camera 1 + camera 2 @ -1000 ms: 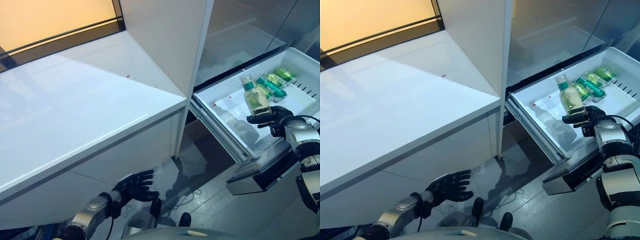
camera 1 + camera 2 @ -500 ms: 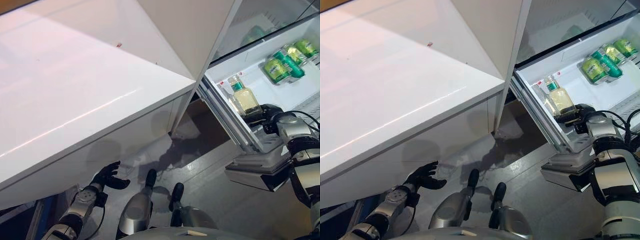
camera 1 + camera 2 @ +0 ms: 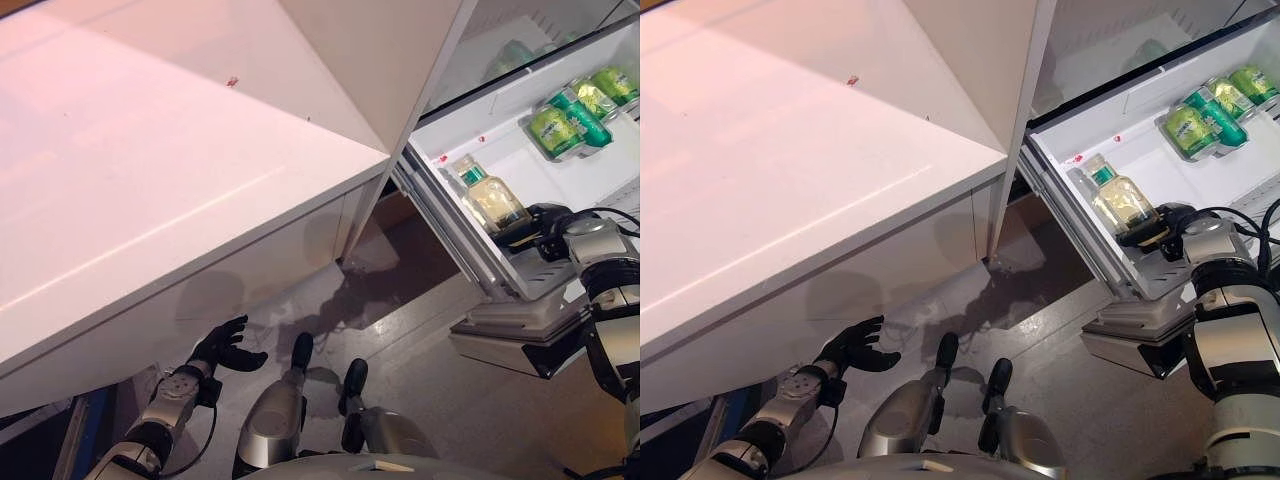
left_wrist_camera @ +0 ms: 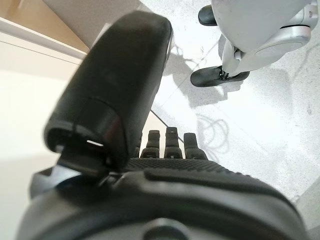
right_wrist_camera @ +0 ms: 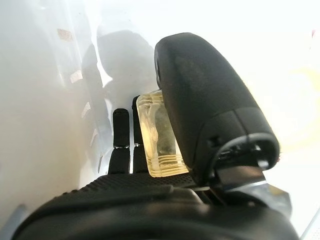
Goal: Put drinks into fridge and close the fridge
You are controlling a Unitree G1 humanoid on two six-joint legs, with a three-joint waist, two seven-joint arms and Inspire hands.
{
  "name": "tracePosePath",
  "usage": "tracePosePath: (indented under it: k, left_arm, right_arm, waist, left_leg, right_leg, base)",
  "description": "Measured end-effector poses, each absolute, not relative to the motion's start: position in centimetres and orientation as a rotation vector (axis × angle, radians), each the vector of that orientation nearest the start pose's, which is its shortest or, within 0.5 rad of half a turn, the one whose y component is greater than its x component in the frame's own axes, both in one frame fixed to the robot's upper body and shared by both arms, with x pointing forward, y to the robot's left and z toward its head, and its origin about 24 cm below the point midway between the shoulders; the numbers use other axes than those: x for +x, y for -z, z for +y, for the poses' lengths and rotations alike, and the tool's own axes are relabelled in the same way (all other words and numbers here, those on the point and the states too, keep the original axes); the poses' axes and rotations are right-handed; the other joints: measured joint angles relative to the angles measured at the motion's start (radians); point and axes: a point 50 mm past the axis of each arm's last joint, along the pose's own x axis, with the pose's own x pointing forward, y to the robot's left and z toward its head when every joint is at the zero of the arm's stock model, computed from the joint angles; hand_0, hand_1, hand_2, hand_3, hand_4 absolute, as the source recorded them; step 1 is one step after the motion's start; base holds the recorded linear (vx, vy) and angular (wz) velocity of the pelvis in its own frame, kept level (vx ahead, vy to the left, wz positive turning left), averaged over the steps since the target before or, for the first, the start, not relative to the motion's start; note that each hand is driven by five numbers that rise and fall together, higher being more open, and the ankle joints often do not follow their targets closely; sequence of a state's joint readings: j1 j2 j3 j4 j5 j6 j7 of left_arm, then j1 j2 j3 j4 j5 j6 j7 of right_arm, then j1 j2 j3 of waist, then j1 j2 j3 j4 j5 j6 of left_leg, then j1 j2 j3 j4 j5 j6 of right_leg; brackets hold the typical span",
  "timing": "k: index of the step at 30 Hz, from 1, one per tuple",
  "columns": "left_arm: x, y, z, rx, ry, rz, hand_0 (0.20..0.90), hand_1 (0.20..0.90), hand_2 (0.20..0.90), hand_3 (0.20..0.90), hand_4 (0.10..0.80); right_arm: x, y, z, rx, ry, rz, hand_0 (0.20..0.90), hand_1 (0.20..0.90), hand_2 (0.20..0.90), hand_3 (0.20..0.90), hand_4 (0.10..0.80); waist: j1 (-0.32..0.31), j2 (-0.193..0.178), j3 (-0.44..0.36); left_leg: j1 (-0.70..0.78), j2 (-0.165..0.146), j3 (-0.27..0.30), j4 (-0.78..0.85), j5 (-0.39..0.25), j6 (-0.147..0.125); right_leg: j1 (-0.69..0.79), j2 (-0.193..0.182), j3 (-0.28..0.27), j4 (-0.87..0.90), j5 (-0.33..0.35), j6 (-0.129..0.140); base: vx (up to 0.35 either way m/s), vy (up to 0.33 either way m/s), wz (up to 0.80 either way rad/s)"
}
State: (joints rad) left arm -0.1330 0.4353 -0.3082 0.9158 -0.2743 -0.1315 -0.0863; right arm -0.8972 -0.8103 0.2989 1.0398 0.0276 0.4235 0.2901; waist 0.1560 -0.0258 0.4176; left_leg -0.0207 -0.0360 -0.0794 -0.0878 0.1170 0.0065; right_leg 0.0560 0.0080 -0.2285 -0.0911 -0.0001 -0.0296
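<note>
Low at the left, beneath the overhang of the white table, the left hand hangs over the grey floor with its fingers loosely spread and nothing in them. Right of the table's corner stands the fridge, and its white drawer is pulled out toward the robot.

Inside the drawer, close to its near front corner, sits the bottle of pale yellow drink. Its base is low by the right hand and its green cap leans up and away toward the drawer's back left, so the long axis runs tilted rather than fully upright. The right hand's fingers and thumb are curled round the bottle's lower part; the wrist view shows the clear ribbed base pinched between them. Whether the base rests on the drawer floor cannot be told.

Farther right, at the drawer's far end and well apart from the bottle, green cans lie on their sides, packed together.
</note>
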Motion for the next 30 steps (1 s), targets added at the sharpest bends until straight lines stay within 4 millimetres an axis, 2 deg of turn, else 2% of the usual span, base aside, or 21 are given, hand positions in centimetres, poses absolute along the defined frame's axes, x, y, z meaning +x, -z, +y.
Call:
tracePosePath:
  k: [10,15,19,25,27,30]
  left_arm:
    - [20.9,9.1,25.1,0.272,0.066,0.699,0.900,0.900,0.900,0.900,0.800]
    - [20.9,9.0,25.3,0.279,0.060,0.697,0.900,0.900,0.900,0.900,0.800]
    - [20.8,9.0,25.6,0.289,0.051,0.699,0.900,0.900,0.900,0.900,0.800]
    - [20.2,9.4,25.8,0.308,0.061,0.730,0.900,0.900,0.900,0.900,0.800]
    - [19.7,9.6,26.2,0.308,0.046,0.748,0.900,0.900,0.900,0.900,0.800]
    - [18.9,9.9,26.6,0.323,0.044,0.776,0.900,0.900,0.900,0.900,0.800]
  right_arm:
    - [34.7,-13.0,-35.3,-0.616,0.173,0.691,0.900,0.900,0.900,0.900,0.800]
    - [34.4,-13.2,-35.4,-0.605,0.089,0.733,0.900,0.900,0.900,0.900,0.800]
    - [34.6,-13.6,-34.9,-0.596,0.030,0.724,0.900,0.900,0.900,0.900,0.800]
    - [34.9,-16.4,-34.6,-0.568,-0.006,0.607,0.900,0.900,0.900,0.900,0.800]
    - [34.7,-18.7,-34.9,-0.530,0.001,0.510,0.900,0.900,0.900,0.900,0.800]
    - [34.4,-19.9,-35.2,-0.477,0.022,0.440,0.900,0.900,0.900,0.900,0.800]
  waist:
    - [-0.001,0.000,0.000]
    - [-0.002,-0.001,0.000]
    - [-0.008,-0.004,-0.001]
    - [-0.026,-0.013,-0.007]
    - [-0.053,-0.029,-0.018]
    - [-0.068,-0.052,-0.044]
  left_leg:
    - [0.005,0.000,0.002,0.000,0.000,0.000]
    - [0.038,0.000,0.006,0.000,0.000,0.000]
    - [0.061,0.000,0.011,0.000,-0.001,0.001]
    - [0.100,0.001,0.051,0.000,-0.007,0.009]
    - [0.103,0.001,0.057,0.000,-0.008,0.010]
    - [0.114,0.001,0.072,0.000,-0.010,0.013]
  right_leg:
    - [0.005,0.000,0.000,0.000,0.000,0.000]
    - [0.037,0.000,0.001,0.000,0.000,0.000]
    - [0.057,0.000,0.009,0.000,0.000,0.000]
    - [0.081,-0.001,0.056,0.000,0.011,0.005]
    - [0.082,-0.002,0.062,0.000,0.015,0.007]
    - [0.087,-0.002,0.079,0.000,0.016,0.007]
  base:
    - [0.000,0.000,0.00]
    - [0.020,0.021,0.00]
    - [0.025,0.030,-0.06]
    - [0.029,0.039,-0.18]
    - [0.030,0.037,-0.10]
    - [0.014,0.024,-0.17]
